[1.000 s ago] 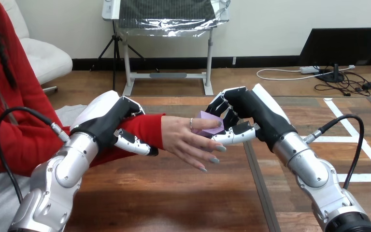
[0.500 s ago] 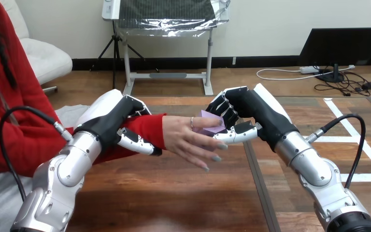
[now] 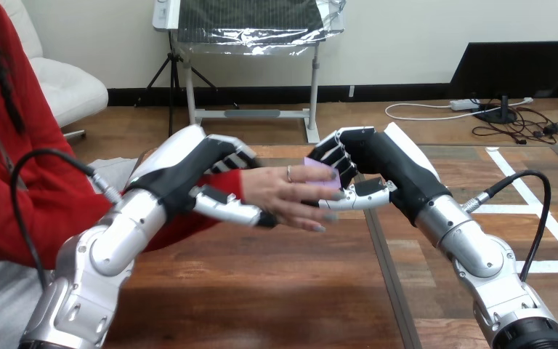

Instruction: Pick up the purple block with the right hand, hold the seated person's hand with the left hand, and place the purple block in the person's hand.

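Only the right hand grips: left hand (image 3: 189, 171) opening round the person's wrist (image 3: 236, 182), right hand (image 3: 374, 163) fingers curled on the purple block (image 3: 318, 166) touching the person's hand (image 3: 287, 190)

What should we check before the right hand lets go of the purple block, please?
1. Left hand curled round the person's wrist: no, opening, fingers above, thumb below.
2. Right hand gripping the purple block: ok.
3. Block at the person's hand: ok, by its outstretched fingers.
4. Block resting in the palm: no, at the fingers.
5. Person's hand held above the table: ok.
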Action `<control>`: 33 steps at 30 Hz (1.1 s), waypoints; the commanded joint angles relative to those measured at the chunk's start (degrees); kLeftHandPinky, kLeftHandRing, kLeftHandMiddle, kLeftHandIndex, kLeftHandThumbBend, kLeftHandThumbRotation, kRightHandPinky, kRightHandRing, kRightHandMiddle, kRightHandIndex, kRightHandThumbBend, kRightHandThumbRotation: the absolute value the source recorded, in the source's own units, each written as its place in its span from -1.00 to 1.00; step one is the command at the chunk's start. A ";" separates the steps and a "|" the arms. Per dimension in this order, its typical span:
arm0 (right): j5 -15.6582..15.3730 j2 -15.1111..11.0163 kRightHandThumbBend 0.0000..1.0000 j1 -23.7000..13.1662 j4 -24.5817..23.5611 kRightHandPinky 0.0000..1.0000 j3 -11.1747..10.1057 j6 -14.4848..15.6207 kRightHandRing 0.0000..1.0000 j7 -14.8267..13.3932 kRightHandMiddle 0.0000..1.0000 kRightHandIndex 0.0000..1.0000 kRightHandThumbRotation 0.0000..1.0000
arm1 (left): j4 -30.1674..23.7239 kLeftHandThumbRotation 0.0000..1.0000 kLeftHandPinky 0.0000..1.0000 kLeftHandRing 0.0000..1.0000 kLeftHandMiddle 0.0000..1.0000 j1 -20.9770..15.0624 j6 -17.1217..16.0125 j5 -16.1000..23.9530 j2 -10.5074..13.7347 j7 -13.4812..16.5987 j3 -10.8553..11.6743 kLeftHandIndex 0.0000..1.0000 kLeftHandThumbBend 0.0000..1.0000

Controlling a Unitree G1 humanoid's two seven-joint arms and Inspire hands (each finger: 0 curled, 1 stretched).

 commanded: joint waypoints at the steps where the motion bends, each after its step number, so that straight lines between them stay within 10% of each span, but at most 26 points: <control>1: 1.09 0.30 0.50 -1.15 -3.10 -0.14 -0.39 -1.79 -0.01 1.07 0.08 0.13 -0.51 | -6.69 0.32 0.12 0.27 0.31 -5.40 -2.50 -2.20 -0.58 -0.55 -0.57 0.38 0.99; 22: 1.38 -0.49 0.46 -0.08 -1.75 0.02 -0.92 -5.30 0.09 2.36 0.18 0.23 0.85 | -12.91 0.65 0.10 0.33 0.36 1.84 -3.68 -5.82 0.14 0.61 1.64 0.40 0.71; 33: 2.74 -0.23 0.54 0.56 -1.77 0.00 -1.54 -4.69 0.10 3.78 0.20 0.25 0.99 | -15.54 0.65 0.11 0.32 0.36 5.53 -5.08 -6.44 0.61 1.59 2.24 0.40 0.75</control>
